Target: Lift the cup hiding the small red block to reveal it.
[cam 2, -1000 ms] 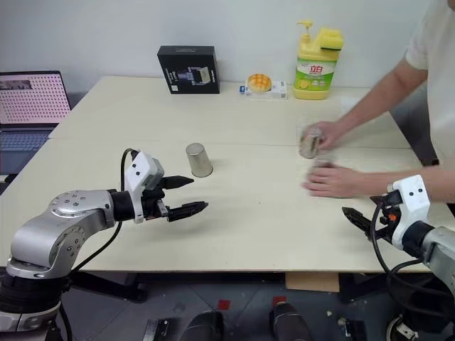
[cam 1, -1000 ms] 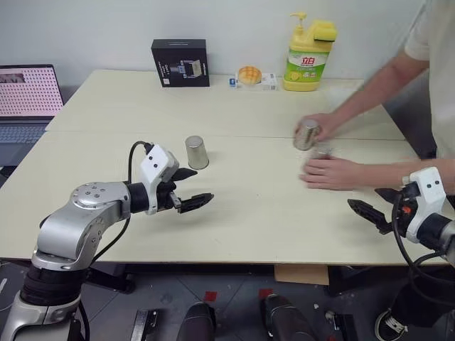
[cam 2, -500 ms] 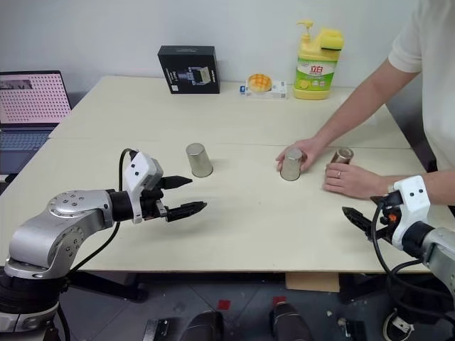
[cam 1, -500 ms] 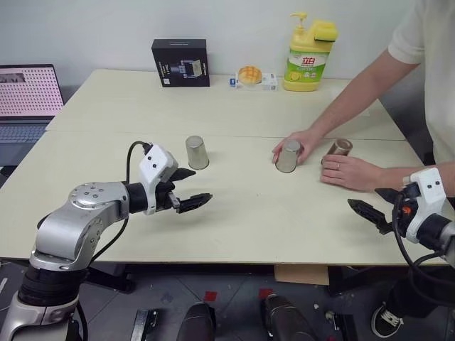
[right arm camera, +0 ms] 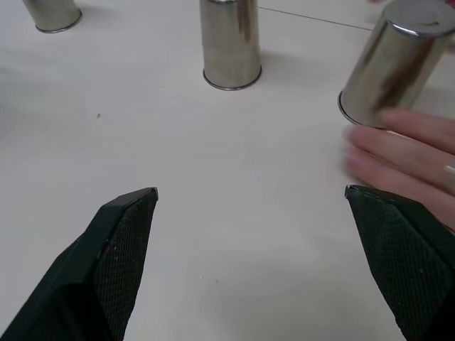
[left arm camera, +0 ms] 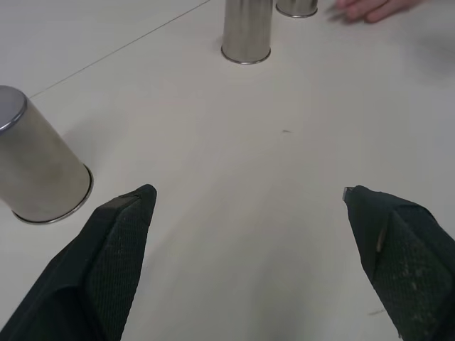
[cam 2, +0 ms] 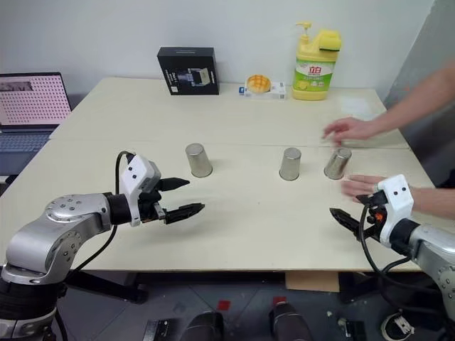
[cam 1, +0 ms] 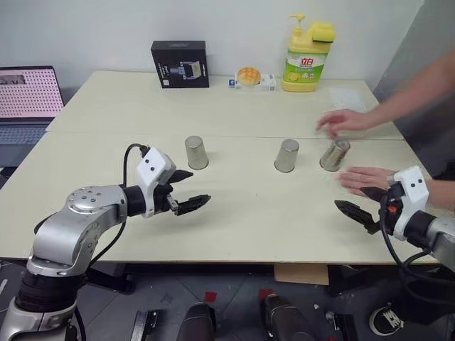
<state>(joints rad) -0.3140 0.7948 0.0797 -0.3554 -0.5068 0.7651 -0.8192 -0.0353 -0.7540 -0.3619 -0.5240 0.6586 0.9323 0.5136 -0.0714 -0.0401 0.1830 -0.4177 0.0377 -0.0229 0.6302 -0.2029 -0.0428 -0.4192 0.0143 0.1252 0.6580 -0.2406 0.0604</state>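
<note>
Fingers on both grippers are spreading wide, gripping nothing: left gripper (cam 1: pixel 186 190), right gripper (cam 1: pixel 357 204). Three upside-down cups are standing in a row on the table (cam 1: pixel 234 213): left cup (cam 1: pixel 195 152), middle cup (cam 1: pixel 286 155), right cup (cam 1: pixel 333 154) tilting. Can't tell which is hiding the block. Person's hands (cam 1: pixel 364 177) are hovering beside the right cup.

Bright, even indoor light; soft shadows; motion blur on person's hands (cam 1: pixel 343 121).

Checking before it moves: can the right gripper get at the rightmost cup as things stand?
Probably not yet. The right gripper is open, but a person's hand lies between it and the rightmost cup.
</note>
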